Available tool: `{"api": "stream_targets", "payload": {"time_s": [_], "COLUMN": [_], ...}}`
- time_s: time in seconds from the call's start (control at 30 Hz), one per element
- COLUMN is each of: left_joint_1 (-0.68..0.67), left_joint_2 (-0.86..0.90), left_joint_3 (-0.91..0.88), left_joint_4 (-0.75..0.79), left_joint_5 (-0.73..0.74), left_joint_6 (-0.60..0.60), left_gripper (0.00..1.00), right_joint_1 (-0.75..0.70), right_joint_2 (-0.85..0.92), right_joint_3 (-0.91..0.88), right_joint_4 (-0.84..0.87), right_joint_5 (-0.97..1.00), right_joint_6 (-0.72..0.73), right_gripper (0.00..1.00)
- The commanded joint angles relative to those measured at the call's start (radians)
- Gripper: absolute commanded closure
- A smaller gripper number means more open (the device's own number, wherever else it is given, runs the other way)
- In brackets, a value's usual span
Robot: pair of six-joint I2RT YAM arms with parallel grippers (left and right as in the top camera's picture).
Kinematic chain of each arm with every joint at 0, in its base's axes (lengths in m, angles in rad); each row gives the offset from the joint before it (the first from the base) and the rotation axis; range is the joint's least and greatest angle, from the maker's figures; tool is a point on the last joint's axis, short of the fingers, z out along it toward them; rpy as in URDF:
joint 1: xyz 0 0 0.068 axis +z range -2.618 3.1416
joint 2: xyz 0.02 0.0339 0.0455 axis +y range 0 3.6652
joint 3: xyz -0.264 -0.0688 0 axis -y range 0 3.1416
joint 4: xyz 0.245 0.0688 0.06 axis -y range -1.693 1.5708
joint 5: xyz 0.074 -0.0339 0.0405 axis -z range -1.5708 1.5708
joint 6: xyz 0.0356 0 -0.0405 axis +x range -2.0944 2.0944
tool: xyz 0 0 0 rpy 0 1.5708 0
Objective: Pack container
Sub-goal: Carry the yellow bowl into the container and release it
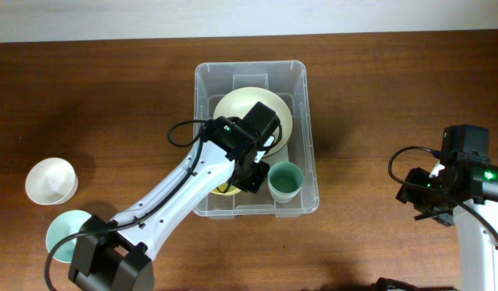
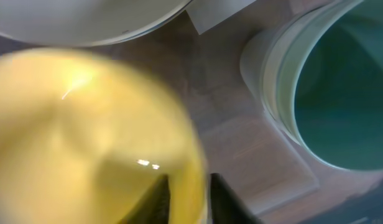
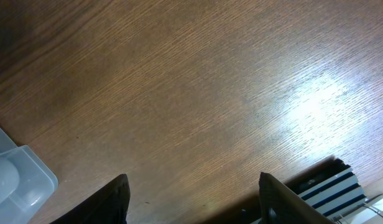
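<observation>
Bowls, a white bowl point(image 1: 51, 179) and a teal bowl point(image 1: 67, 233), sat at the left, not yet packed. At centre the container point(image 1: 306, 137) held a cream bowl point(image 1: 241, 109) and a green cup point(image 1: 284, 179). The left gripper point(image 2: 188, 198) pinched the yellow bowl point(image 2: 86, 137) by its rim, likely to seat it in the near-left corner. At the right, the right gripper point(image 3: 194, 205) hung spread over bare table point(image 3: 179, 93), out of the way.

Table point(image 1: 111, 97): container point(image 1: 310, 145), white bowl point(image 1: 52, 179), teal bowl point(image 1: 60, 232)

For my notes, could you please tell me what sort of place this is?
Probably a robot test bench: a wooden table, two robot arms, the left gripper pinching a yellow bowl inside a clear container.
</observation>
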Motion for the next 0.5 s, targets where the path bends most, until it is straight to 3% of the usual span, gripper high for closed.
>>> {"api": "stream_targets", "payload": {"time_s": [0.0, 0.27, 0.47], "left_joint_1": [-0.001, 0.028, 0.176], "left_joint_2": [-0.008, -0.030, -0.126], "left_joint_3": [-0.009, 0.082, 0.219], "left_joint_4": [0.006, -0.033, -0.119], "left_joint_5": [0.002, -0.033, -0.181], "left_joint_6": [-0.005, -0.005, -0.013], "left_gripper": [0.68, 0.66, 0.65], "right_joint_1": [-0.003, -0.003, -0.003], "right_joint_2": [0.000, 0.000, 0.000], "right_joint_3": [-0.003, -0.003, -0.003], "right_joint_4": [0.000, 0.000, 0.000], "right_joint_5": [-0.002, -0.002, -0.002], "right_joint_6": [-0.006, -0.006, -0.006], "right_gripper": [0.38, 0.38, 0.38]}}
